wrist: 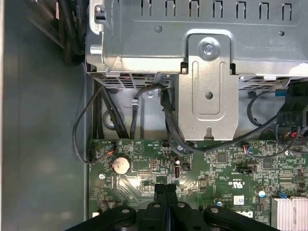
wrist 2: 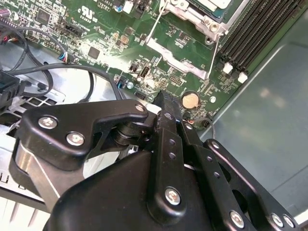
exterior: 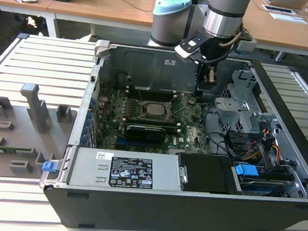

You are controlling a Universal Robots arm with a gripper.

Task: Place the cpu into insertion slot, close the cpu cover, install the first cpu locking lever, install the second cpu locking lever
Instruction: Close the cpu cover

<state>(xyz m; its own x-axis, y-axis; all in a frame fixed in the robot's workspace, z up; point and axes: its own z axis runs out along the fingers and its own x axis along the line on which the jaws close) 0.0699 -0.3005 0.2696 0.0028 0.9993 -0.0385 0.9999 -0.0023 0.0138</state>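
Low inside the case (exterior: 151, 202), hangs over the green board (exterior: 193, 131) with pincer (wrist: 165, 187) closed: fingers pressed together in the first wrist view, gripping nothing. Hovers near the coin cell (wrist: 121, 165), apart from it in both wrist views. Leaves the cpu (exterior: 153, 109) lying in the slot (exterior: 140, 100), well to the exterior view's left of the pincer. Seems to have the cover (exterior: 166, 110) flat around it, though hard to tell. Stands on a slatted counter (exterior: 38, 66).
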